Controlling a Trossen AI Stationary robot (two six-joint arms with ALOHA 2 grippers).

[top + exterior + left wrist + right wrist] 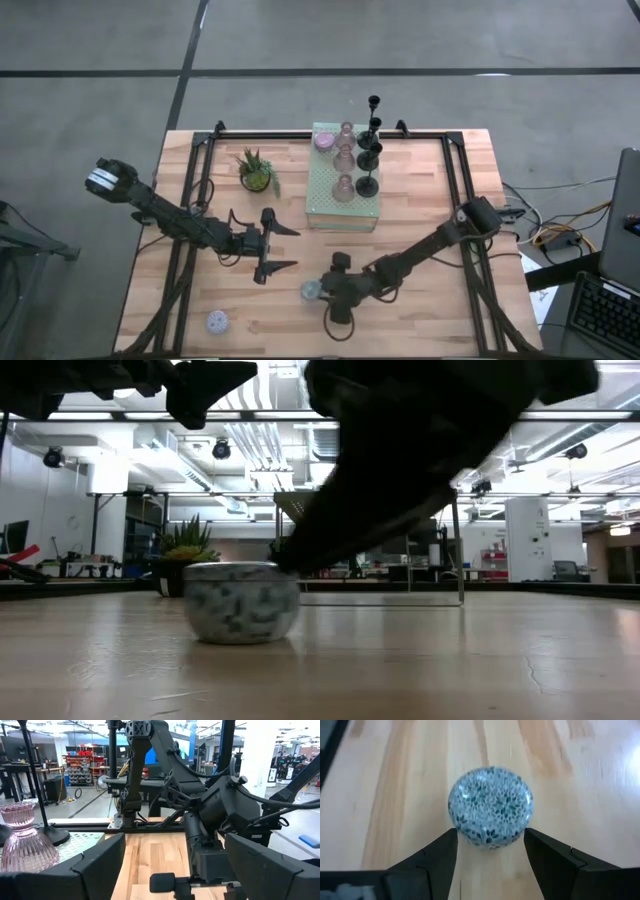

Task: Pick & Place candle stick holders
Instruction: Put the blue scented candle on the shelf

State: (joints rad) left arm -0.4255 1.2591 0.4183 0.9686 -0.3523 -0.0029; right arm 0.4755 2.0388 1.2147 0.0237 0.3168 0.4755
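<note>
A small round grey-blue patterned holder [490,805] stands on its base on the wooden table near the front; it also shows in the high view [311,290] and in the low view [242,600]. My right gripper [490,859] is open, low over the table. Its fingertips stand just short of the holder, one toward each side, without touching it. A second round holder [217,321] stands at the front left. Pink glass holders [345,160] and black slim holders [370,150] stand on the pale green perforated block [325,200]. My left gripper [293,248] is open and empty, left of the block.
A small green potted plant [256,172] stands at the back left of the block. A black frame [200,140] runs around the table top. My right arm [210,805] fills the left wrist view, close to my left gripper.
</note>
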